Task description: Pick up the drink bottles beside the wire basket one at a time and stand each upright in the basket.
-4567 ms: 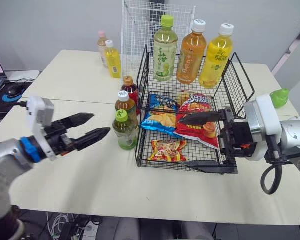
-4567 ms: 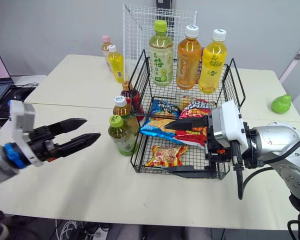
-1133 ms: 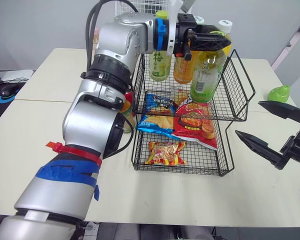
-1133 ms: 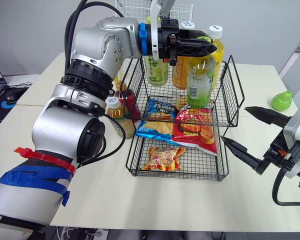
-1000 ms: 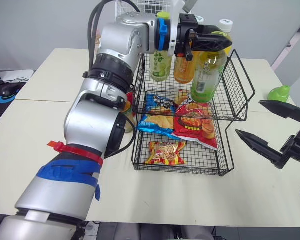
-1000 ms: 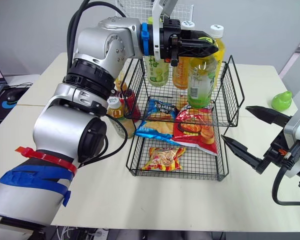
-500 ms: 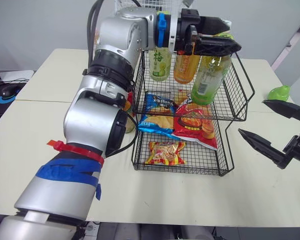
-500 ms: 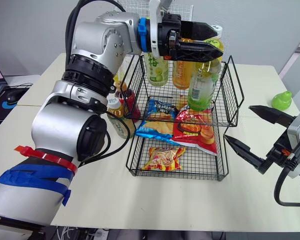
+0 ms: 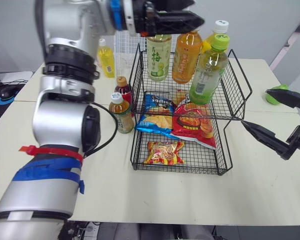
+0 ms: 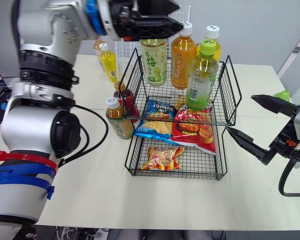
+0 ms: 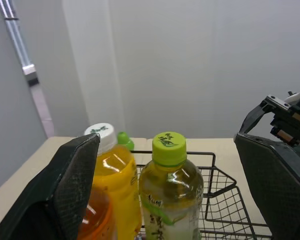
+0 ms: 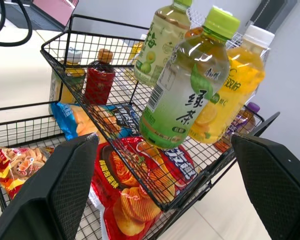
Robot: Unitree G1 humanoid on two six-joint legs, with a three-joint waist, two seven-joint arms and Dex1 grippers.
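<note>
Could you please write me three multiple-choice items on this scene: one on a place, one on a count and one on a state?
1. Where does the green-capped bottle stand?
A. on the table left of the basket
B. in the upper tier
C. in the lower tier among the snack bags

2. How many bottles stand in the upper tier?
A. two
B. three
C. four

3. How is the left hand?
A. shut on a bottle
B. open and empty
C. shut, resting on the table

Answers:
1 B: it stands on the upper wire floor.
2 C: it stands with the pale-green bottle, orange bottle and yellow bottle.
3 B: its fingers are spread above the bottles.
</note>
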